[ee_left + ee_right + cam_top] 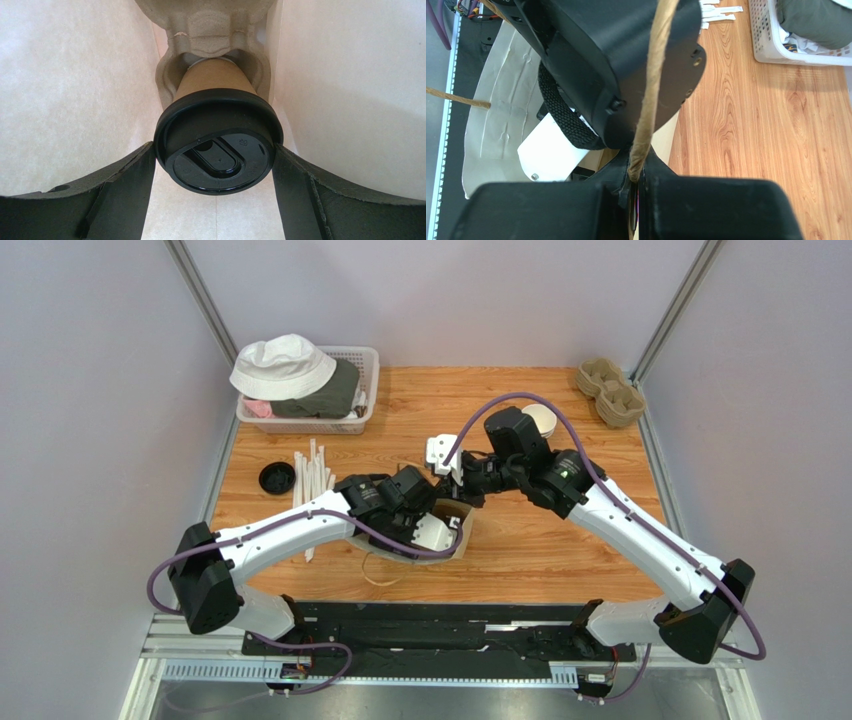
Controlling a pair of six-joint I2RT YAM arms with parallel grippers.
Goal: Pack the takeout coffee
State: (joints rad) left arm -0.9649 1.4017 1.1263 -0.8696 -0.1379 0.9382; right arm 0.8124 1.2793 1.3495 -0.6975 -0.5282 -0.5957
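Note:
In the left wrist view the takeout coffee [215, 85], a tan paper cup with a black lid [220, 150], sits in a well of a pulp tray [210, 30] inside the brown paper bag [75, 90]. My left gripper [213, 147] is closed on the lid, one finger touching each side. In the top view the bag [464, 530] stands at the table's middle front and my left gripper [435, 530] reaches into its mouth. My right gripper [635, 175] is shut on the bag's twine handle [651, 85], just behind the bag [462, 480].
A white basket [368, 400] with a white hat and clothes stands at the back left. A flat black disc [277, 477] and white wrapped sticks [315, 475] lie left of the bag. Stacked pulp trays [610, 390] sit at the back right.

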